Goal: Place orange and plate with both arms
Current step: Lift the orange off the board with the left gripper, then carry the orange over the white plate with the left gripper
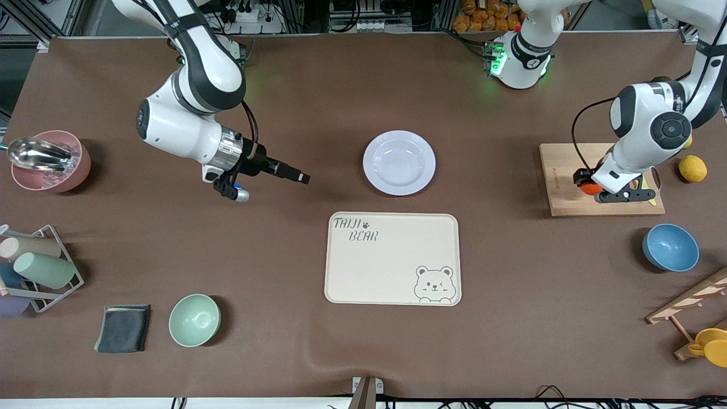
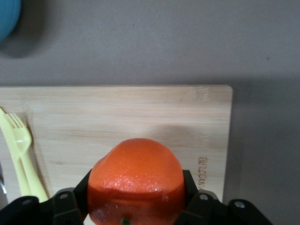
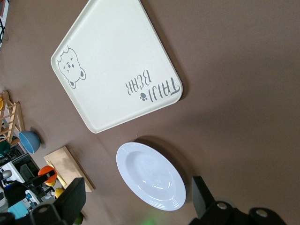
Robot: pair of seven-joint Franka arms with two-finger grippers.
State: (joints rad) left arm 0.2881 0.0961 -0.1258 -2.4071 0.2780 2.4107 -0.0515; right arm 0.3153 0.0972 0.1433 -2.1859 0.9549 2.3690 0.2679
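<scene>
mint bowl (image 1: 194, 320): nearest the front camera, toward the right arm's end, just beside a dark folded cloth (image 1: 123, 328).
tray (image 1: 393, 259): cream, bear drawing and "TAIJI BEAR" print, mid-table, nothing on it.
blue bowl (image 1: 670, 247): toward the left arm's end, a bit nearer the front camera than the cutting board.
cutting board (image 1: 559, 199): wooden, at the left arm's end; a pale yellow fork (image 2: 21, 154) lies on it.
orange (image 1: 590, 188): clamped in the left gripper, low over the cutting board; can't tell if it touches the wood.
left gripper (image 1: 589, 187): fingers closed on the orange, black pads against both sides of it in the left wrist view.
plate (image 1: 399, 162): white, upright on the table, just farther from the front camera than the tray, apart from it.
right gripper (image 1: 300, 177): over bare table between the pink bowl and the plate, fingers spread wide, holding nothing.
pink bowl (image 1: 50, 161): right arm's end, a metal scoop in it.
lemon (image 1: 693, 168): yellow, on the table just beside the cutting board.
</scene>
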